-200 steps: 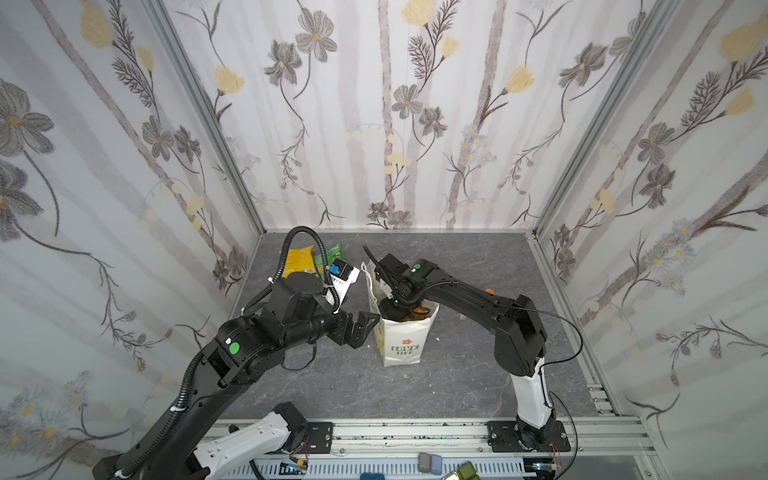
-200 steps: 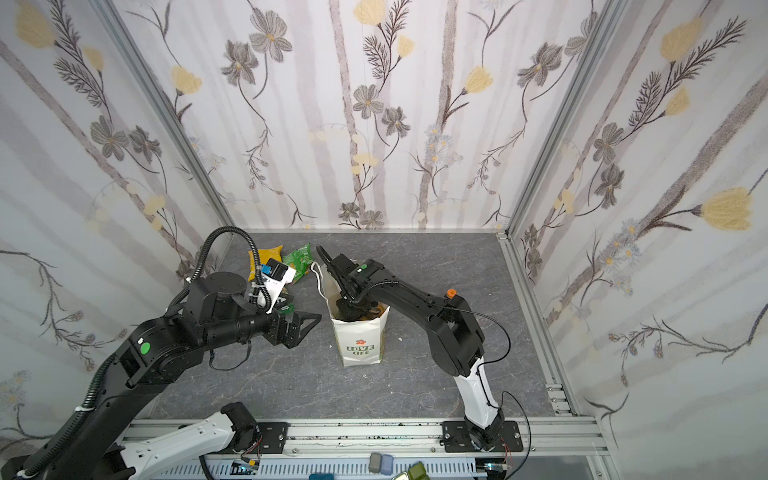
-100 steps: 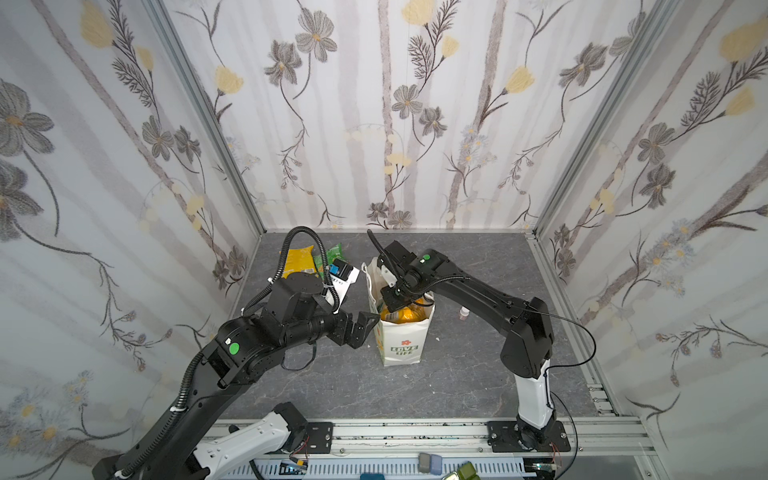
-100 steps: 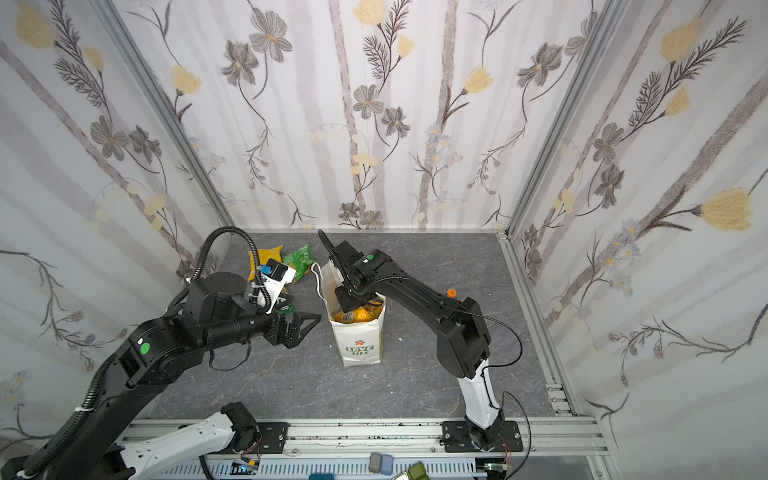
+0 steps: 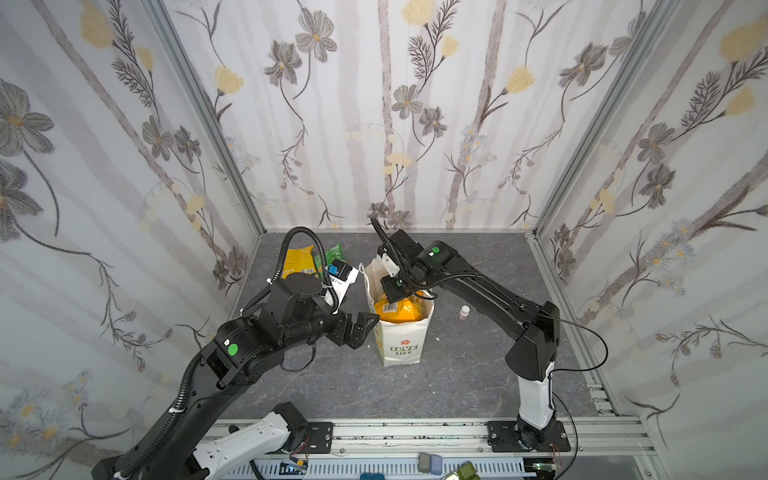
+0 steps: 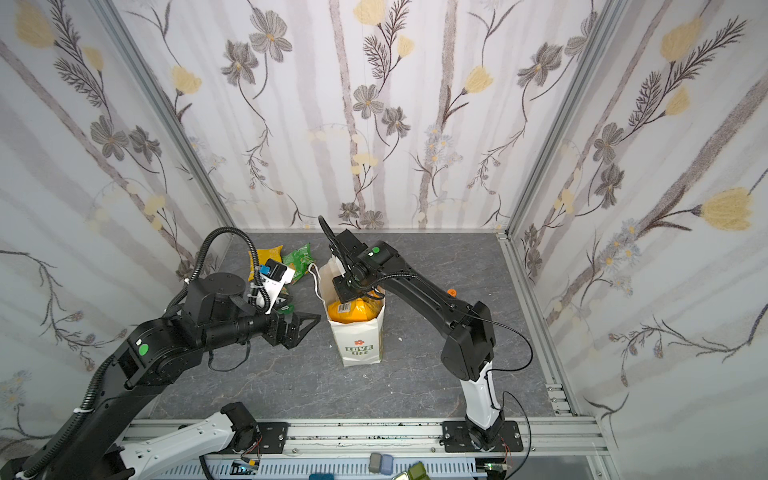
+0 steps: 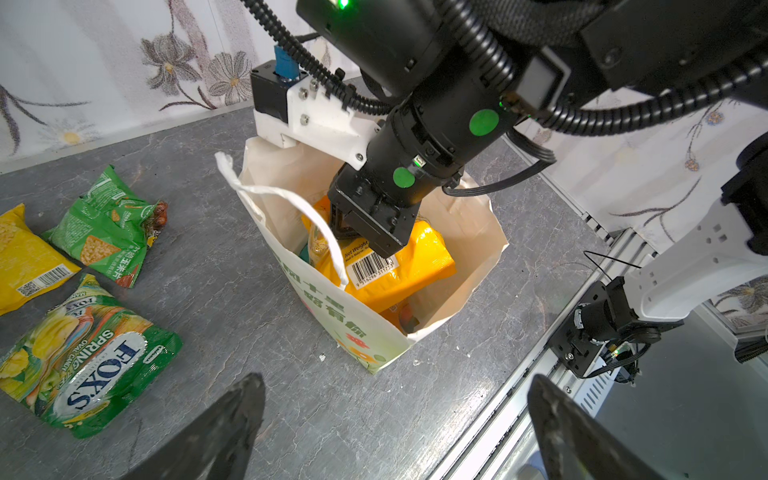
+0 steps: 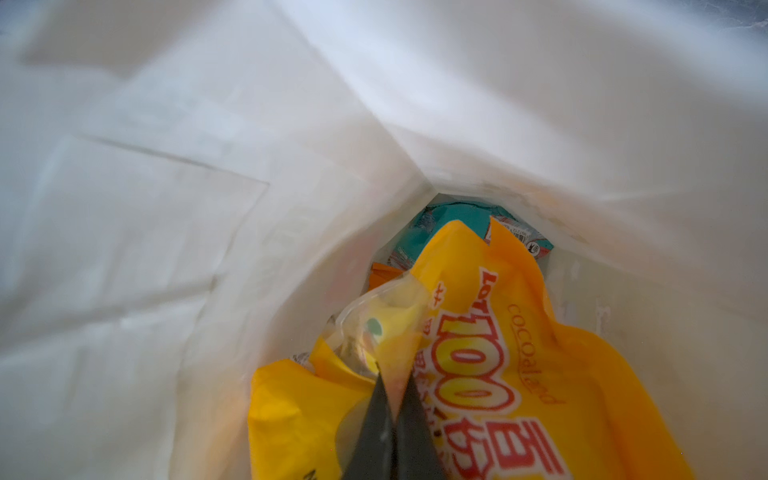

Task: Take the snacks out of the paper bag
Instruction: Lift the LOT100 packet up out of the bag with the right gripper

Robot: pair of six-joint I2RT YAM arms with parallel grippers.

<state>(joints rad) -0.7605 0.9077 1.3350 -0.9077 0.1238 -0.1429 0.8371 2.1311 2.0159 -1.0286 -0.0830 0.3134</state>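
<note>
The white paper bag (image 5: 401, 345) stands upright in the middle of the grey table (image 5: 415, 395), and its top is open. The right hand (image 8: 392, 382) reaches down into the bag's mouth, and its two fingers are pinched tight on an orange packet (image 5: 399, 309). That packet pokes up at the mouth of the bag, with its barcode showing. Deeper in the bag lies a teal packet (image 8: 449, 220), partly hidden under the orange one. The left hand (image 5: 365, 330) hangs just beside the bag, on its left in both top views, with its fingers spread wide and nothing between them. Three snacks lie flat on the table, left of the bag: a yellow packet (image 7: 25, 257), a green packet (image 7: 104, 228) and a packet marked "FOXS" (image 7: 83, 361). A small bottle (image 5: 464, 311) sits on the table on the bag's other side.
</note>
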